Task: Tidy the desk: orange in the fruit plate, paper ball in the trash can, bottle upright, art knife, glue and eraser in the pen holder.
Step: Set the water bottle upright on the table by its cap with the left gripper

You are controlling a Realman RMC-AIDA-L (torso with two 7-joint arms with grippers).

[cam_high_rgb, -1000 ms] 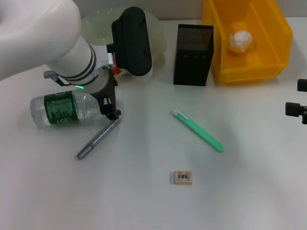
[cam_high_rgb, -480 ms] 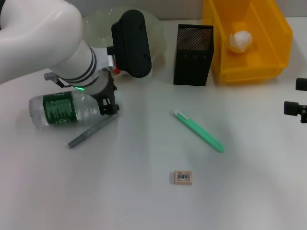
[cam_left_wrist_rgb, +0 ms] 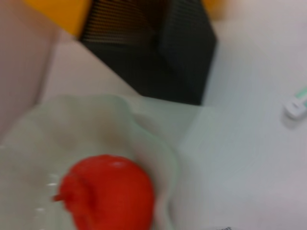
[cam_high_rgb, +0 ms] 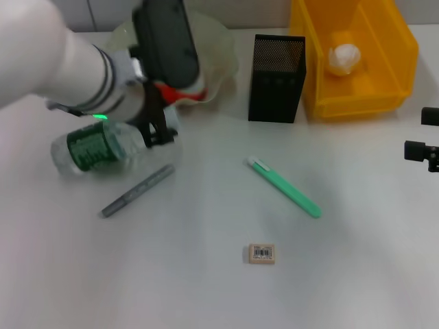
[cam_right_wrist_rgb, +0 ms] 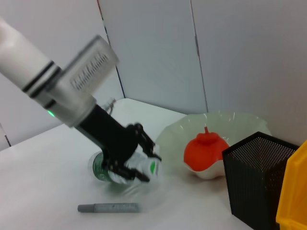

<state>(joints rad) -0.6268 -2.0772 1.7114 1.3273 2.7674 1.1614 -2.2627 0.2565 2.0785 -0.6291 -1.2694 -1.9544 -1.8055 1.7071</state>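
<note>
My left gripper (cam_high_rgb: 162, 131) is shut on the cap end of the bottle (cam_high_rgb: 96, 147), a clear bottle with a green label that tilts up off the table; the right wrist view shows the fingers (cam_right_wrist_rgb: 136, 160) wrapped round its neck. The grey glue (cam_high_rgb: 137, 190) lies just in front of the bottle. Inside the fruit plate (cam_high_rgb: 221, 58) sits the orange (cam_high_rgb: 180, 92), also seen close in the left wrist view (cam_left_wrist_rgb: 108, 194). The mint-green art knife (cam_high_rgb: 285, 187) and the eraser (cam_high_rgb: 261, 253) lie mid-table. The paper ball (cam_high_rgb: 344, 58) rests in the yellow trash can (cam_high_rgb: 401, 65). My right gripper (cam_high_rgb: 426, 133) is parked open at the right edge.
The black mesh pen holder (cam_high_rgb: 276, 68) stands between the fruit plate and the trash can, at the back of the white table. My left arm's white forearm covers the back left corner and part of the plate.
My left gripper has risen, lifting the bottle's cap end so the bottle tilts. The glue has been nudged left and now lies clear of the gripper. The right arm has stayed put.
</note>
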